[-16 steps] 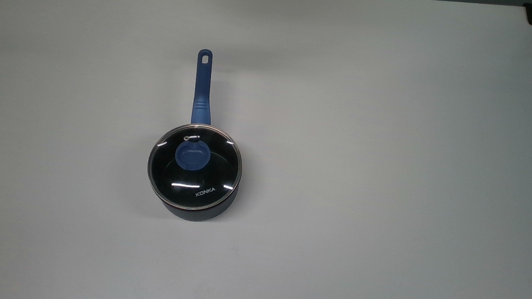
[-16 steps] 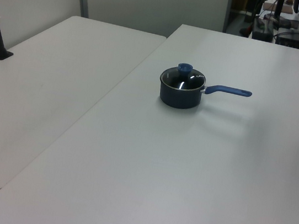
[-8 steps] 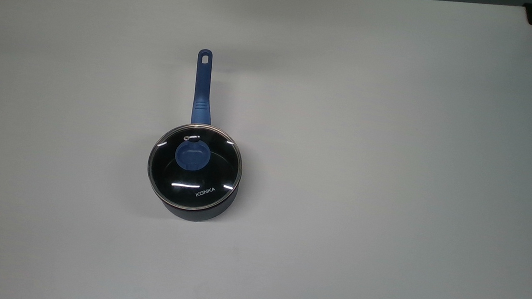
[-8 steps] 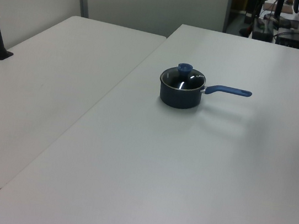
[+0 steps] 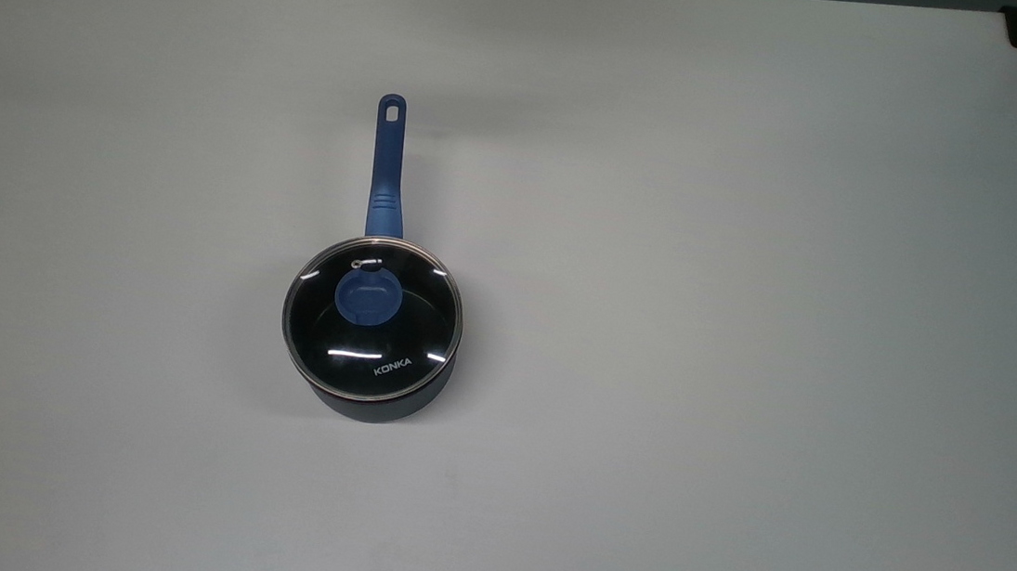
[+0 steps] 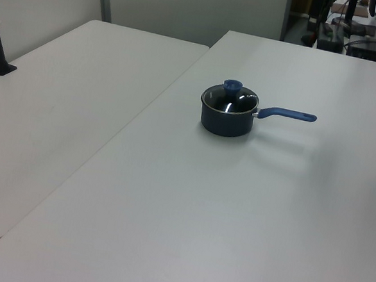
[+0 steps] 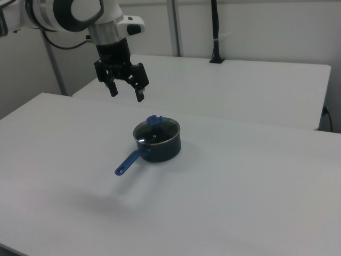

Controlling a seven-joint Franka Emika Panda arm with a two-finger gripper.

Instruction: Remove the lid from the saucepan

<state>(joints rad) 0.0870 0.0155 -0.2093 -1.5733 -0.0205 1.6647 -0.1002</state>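
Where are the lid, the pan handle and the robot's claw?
lid [image 5: 390, 349]: top view, on the glass.
handle [image 5: 387, 171]: top view, mid-shaft.
gripper [image 7: 127, 93]: right view, between the fingertips.

One saucepan, one lid, one gripper, two tables.

A single dark navy saucepan [image 5: 372, 398] with one long blue handle [image 5: 386, 167] wears one glass lid [image 5: 372, 319] bearing one blue knob [image 5: 368, 297]. One two-finger gripper [image 7: 127, 92] hangs above two white tables [image 6: 248, 212], [image 6: 52, 108] set side by side.
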